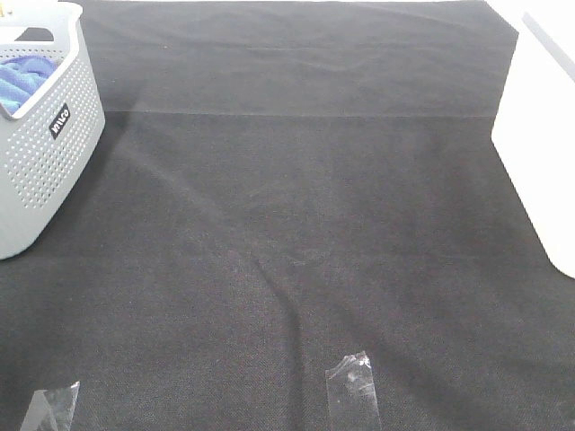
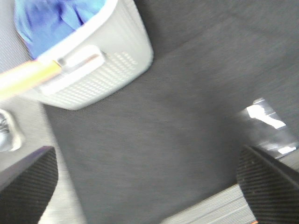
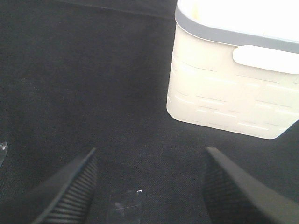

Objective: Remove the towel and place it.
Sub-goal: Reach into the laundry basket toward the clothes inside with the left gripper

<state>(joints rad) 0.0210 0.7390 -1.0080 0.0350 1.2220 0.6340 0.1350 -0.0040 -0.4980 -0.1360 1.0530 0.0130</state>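
The blue towel (image 1: 22, 79) lies crumpled inside the grey perforated basket (image 1: 49, 157) at the far left of the table. It also shows in the left wrist view (image 2: 56, 18), inside the same basket (image 2: 98, 70). My left gripper (image 2: 149, 182) is open and empty, well away from the basket over the black cloth. My right gripper (image 3: 149, 186) is open and empty over the black cloth, short of the white basket (image 3: 233, 79). Neither arm shows in the high view.
A white basket (image 1: 544, 126) stands at the right edge. A black cloth (image 1: 296, 233) covers the table. Two clear tape pieces (image 1: 352, 391) (image 1: 49, 409) are stuck near the front edge.
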